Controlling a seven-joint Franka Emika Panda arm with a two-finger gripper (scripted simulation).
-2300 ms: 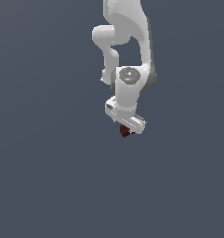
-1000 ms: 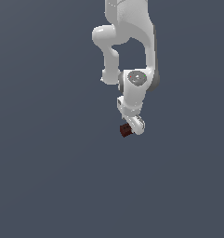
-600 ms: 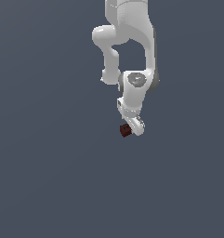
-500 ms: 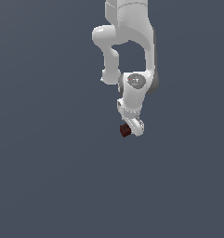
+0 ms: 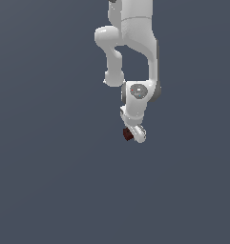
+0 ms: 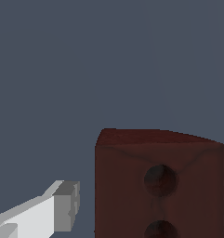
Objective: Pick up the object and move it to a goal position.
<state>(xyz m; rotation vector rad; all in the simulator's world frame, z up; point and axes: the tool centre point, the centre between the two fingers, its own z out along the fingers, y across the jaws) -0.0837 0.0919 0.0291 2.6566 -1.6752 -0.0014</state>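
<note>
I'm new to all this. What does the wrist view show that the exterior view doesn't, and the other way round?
Only the wrist view shows two dark holes on one face of the block and a grey-tipped finger apart from its side. Only the exterior view shows the whole white arm reaching down. Both show the red-brown block at the gripper against a plain grey background.

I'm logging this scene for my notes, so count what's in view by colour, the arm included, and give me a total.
White: 1, the robot arm with its pincer
Dark red-brown: 1, the block with two dark holes on one face
Total: 2, against a plain grey-blue background
</note>
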